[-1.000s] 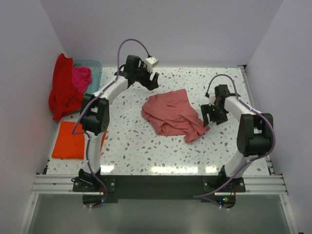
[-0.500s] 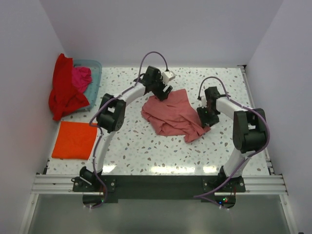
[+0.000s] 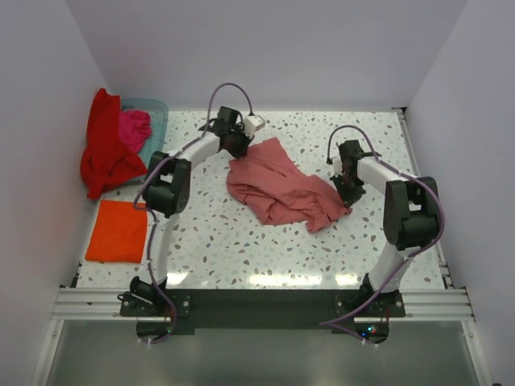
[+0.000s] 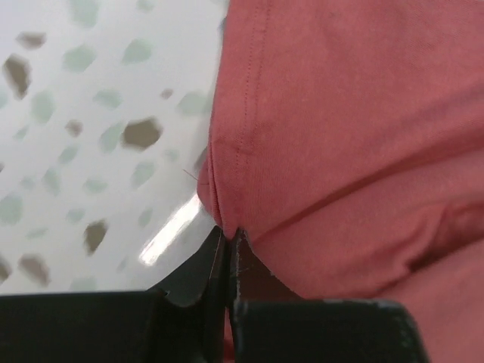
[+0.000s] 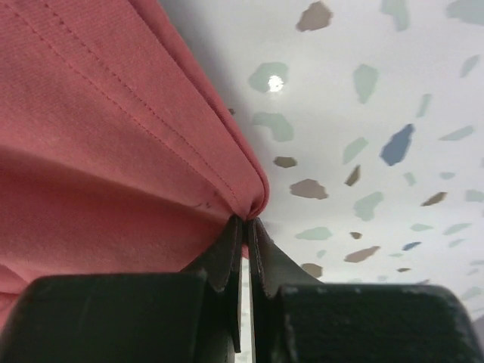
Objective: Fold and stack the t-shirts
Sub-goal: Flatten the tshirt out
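Note:
A dusty rose-pink t-shirt (image 3: 282,185) lies crumpled in the middle of the speckled table. My left gripper (image 3: 245,143) is shut on its far left hemmed edge (image 4: 227,204), with the cloth pinched between the black fingertips. My right gripper (image 3: 344,183) is shut on the shirt's right edge (image 5: 242,189), a fold of hem caught between its tips. A folded orange t-shirt (image 3: 119,231) lies flat at the near left. A red t-shirt (image 3: 103,153) and a magenta one (image 3: 134,126) hang out of the basket at the far left.
The pale blue plastic basket (image 3: 154,112) stands in the far left corner against the wall. White walls close the table on three sides. The arm bases sit on a dark rail (image 3: 257,305) at the near edge.
Both grippers have closed on the pink shirt's edges. The left arm came in from the far left to the shirt's far corner and has dragged it a little leftward. The right gripper has shifted slightly.

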You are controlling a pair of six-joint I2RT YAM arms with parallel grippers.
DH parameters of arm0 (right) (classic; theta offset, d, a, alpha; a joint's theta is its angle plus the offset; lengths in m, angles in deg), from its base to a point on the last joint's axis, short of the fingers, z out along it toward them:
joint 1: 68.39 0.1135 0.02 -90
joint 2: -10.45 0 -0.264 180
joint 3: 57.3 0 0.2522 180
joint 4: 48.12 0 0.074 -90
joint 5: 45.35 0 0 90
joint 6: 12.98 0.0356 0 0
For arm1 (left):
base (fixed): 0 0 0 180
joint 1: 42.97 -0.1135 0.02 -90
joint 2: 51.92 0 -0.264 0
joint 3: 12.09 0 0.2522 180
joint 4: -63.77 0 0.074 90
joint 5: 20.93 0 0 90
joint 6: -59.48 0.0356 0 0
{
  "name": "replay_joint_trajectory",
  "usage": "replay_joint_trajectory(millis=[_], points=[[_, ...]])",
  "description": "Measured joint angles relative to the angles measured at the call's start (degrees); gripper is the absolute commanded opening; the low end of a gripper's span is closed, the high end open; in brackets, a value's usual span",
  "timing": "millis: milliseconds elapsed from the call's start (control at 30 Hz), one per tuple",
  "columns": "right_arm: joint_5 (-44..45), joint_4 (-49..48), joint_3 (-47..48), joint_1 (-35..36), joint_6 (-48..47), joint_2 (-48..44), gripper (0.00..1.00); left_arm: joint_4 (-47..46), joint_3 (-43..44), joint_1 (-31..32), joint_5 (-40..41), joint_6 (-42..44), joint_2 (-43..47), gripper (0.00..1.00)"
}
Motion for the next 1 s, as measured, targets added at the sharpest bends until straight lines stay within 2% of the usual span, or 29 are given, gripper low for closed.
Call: replay_joint_trajectory(millis=[233, 433, 533, 733, 833, 933, 1000], points=[[2.73, -0.48, 7.56, -0.66, -4.11, -2.69, 0.00, -1.20, -10.10, -10.43, 0.26, -1.31, 14.16, 0.00], [4.61, -3.52, 11.91, -1.01, -7.89, -11.56, 0.00, -5.70, -13.44, -12.85, -0.13, -2.78, 26.62, 0.00], [4.55, -3.45, 11.93, -1.92, -9.79, -16.13, 0.00, -6.56, -17.77, -14.67, -1.68, -3.06, 32.79, 0.00], [-0.55, -0.68, 4.24, -3.48, -15.39, -32.04, 0.00, -3.80, -36.52, -21.18, -9.46, -0.55, 48.22, 0.00], [-1.88, 2.71, 2.25, -3.39, -16.65, -38.99, 0.00, -0.66, -43.10, -21.84, -12.20, 0.76, 54.58, 0.00], [-1.29, 2.99, 3.87, -3.41, -16.50, -40.59, 0.00, -0.50, -44.30, -21.40, -13.68, -0.07, 57.70, 0.00], [-0.44, 1.90, 7.39, -3.43, -15.87, -37.99, 0.00, -1.95, -41.81, -21.40, -13.53, -2.32, 57.05, 0.00]])
